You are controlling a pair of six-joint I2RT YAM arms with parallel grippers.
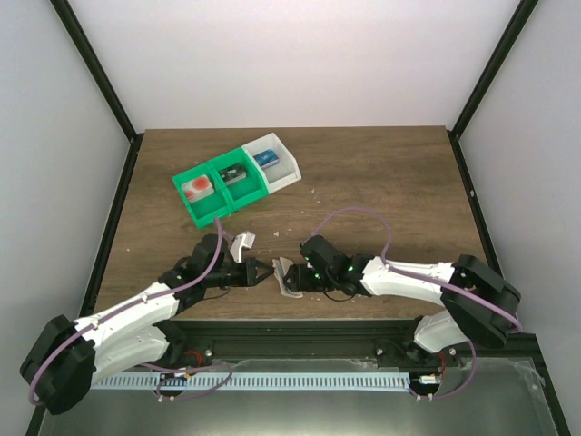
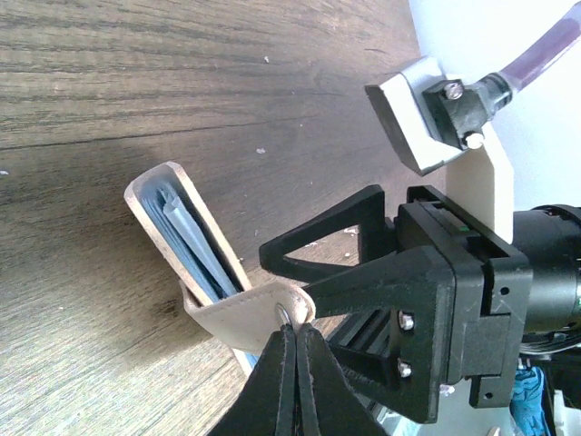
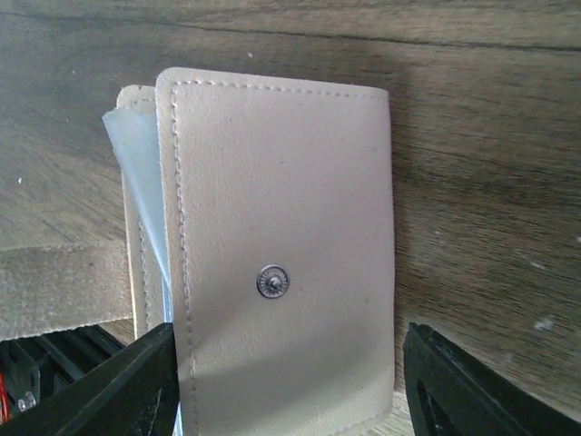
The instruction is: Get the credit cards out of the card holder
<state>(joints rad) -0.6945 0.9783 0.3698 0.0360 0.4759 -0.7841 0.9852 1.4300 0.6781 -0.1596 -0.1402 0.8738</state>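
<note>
Plastic sleeves: blue, stacked inside holder (image 2: 150, 211), edges showing at its open mouth. Holder sits near front edge of table (image 1: 381, 182), between your two grippers. Tab (image 2: 241, 313) with snap sticks out sideways; your left gripper (image 2: 295, 341) is clamped tight on it. Your right gripper (image 3: 289, 345) is spread wide, one finger each side of holder's snap face. One finger is clear of holder; you cannot judge contact at other. Green bin (image 1: 213, 191) and white bin (image 1: 277, 159) lie well behind.
</note>
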